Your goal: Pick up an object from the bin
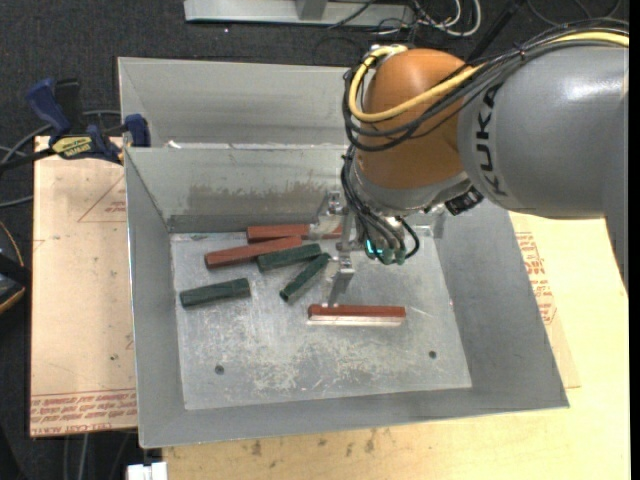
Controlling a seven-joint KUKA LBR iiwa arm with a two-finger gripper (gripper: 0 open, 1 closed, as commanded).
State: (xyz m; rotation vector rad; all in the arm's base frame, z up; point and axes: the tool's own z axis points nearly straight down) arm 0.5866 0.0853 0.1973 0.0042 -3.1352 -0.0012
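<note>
My gripper (335,288) hangs below the arm's orange dome, low over the middle of the bin. Its tip sits just above a red-brown bar (357,313) that lies flat and level on the bin floor. Directly left of the tip a short dark green bar (303,279) lies slanted. Nothing shows held in the gripper.
Further left lie a dark green bar (290,258), two red-brown bars (252,255) (278,233) and a separate dark green bar (214,293). The bin's sloped walls rise on all sides. Bare floor lies toward the front and right.
</note>
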